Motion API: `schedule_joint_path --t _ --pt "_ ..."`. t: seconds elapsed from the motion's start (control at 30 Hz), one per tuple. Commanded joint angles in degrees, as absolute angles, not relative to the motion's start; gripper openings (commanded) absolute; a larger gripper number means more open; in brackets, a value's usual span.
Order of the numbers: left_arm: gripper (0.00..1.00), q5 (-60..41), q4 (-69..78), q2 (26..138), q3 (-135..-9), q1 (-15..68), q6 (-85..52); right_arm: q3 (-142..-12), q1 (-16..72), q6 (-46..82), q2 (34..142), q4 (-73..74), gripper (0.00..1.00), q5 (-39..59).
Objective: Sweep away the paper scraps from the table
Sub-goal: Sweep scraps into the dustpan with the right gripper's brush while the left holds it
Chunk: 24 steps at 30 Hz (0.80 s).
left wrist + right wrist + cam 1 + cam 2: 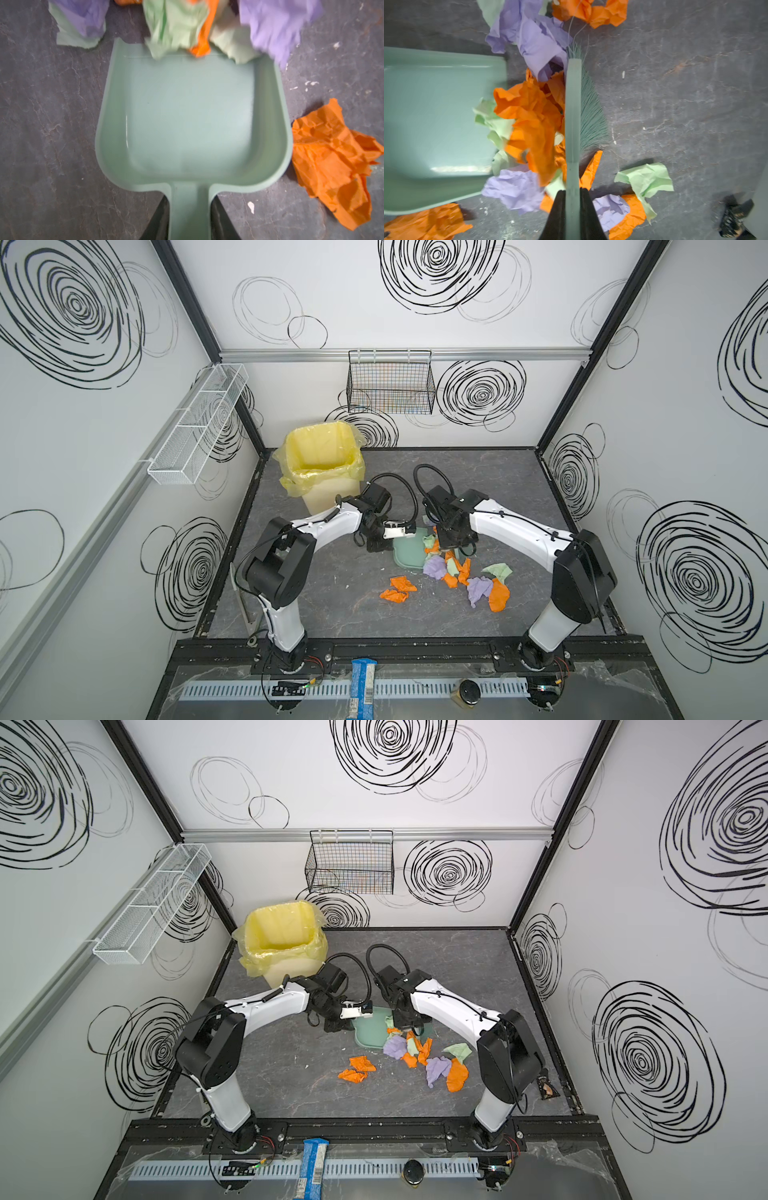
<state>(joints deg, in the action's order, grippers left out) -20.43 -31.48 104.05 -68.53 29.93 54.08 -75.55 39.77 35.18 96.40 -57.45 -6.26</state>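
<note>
Item: left gripper (190,209), jaws drawn in on either side of the dustpan's stem, which fills the gap between them. It is held low so that the mint-green dustpan (187,116) lies flat on the table (52,124) with its open lip turned toward the pile, presumably to give the paper a ramp with no gap beneath. Item: right gripper (572,199), closed down on the narrow handle of the brush (572,104). The brush lies across the pan's mouth, roughly parallel to the lip, with bristles splayed to the side away from the pan, which suggests a stroke pressing toward it. Item: the paper scraps (533,124), orange, lilac and pale green, the bulk wedged between brush and pan lip. A few just overhang the lip and the pan's floor is otherwise bare, so this is judged a gathering stroke only part done. Outliers: an orange pair (398,589) lying apart beside the pan's flank, and lilac, green and orange pieces (486,591) behind the brush on the right arm's side. Both lots are beyond this stroke and likely need another pass. Further out: a bin (322,499) with a yellow liner, at the table's back left corner near the left arm, the probable place for tipping the pan.
</note>
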Motion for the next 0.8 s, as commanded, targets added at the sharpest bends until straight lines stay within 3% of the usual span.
schedule_joint_path --t 0.0,0.3,0.77 --pt "0.0 -21.5 -30.3 105.7 -70.0 30.3 52.8 -76.7 41.1 36.7 96.7 -55.4 0.0 1.9" --pt "0.0 -22.3 -29.6 107.0 -71.1 30.0 52.0 -79.3 43.2 37.0 96.1 -54.4 0.0 5.1" --pt "0.0 -24.7 -29.2 107.1 -71.0 26.5 51.7 -85.2 39.7 37.0 89.7 -68.2 0.0 -4.5"
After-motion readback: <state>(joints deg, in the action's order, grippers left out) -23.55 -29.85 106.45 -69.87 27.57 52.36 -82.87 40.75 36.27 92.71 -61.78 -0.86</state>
